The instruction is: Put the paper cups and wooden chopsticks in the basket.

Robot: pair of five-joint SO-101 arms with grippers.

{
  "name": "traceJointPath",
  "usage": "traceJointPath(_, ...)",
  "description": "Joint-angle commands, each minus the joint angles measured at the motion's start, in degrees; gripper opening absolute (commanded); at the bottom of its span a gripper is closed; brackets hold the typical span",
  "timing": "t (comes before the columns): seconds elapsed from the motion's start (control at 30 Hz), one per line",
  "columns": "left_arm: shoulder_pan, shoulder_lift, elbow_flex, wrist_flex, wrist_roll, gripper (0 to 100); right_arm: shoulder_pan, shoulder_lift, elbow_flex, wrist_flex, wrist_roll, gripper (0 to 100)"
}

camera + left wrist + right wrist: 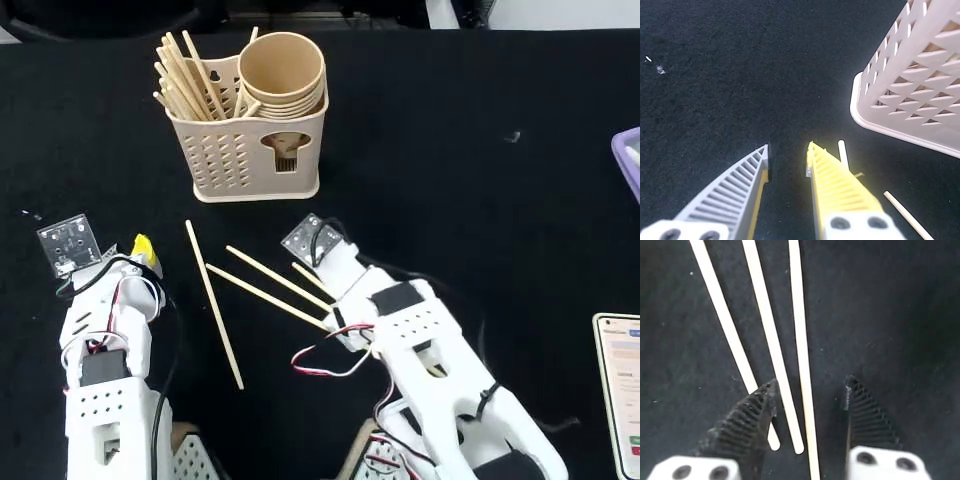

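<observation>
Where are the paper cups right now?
In the high view, the paper cups sit stacked inside the basket, on its right side, beside the chopsticks standing in it.

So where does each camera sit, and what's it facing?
High view: fixed above the table, looking down on the basket, loose chopsticks and both arms.
Left wrist view: on the left arm, looking past its open jaws at the table and basket corner.
Right wrist view: on the right arm, looking down between its open jaws at three chopsticks.
Shared: basket in high and left wrist views; chopsticks in all three.
</observation>
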Motion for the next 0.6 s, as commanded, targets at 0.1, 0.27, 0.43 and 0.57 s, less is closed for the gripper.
traceJointPath(0.1,0.66,-0.88,-0.57,-0.7,-0.44,13,-2.29,-0.22,1.19,-4.4,0.44,19.8)
traceJointPath(0.27,0.66,-0.88,-0.57,-0.7,-0.44,13,-2.64,8.66,-1.45,-7.74,0.26,19.8)
traceJointPath(0.43,0.66,-0.88,-0.57,-0.7,-0.44,13,-2.55,17.19,-7.43,-5.71,0.53,14.7)
traceJointPath(0.57,0.66,-0.88,-0.57,-0.88,-0.44,13,-2.81,18.68,-8.84,-3.43,0.62,2.9)
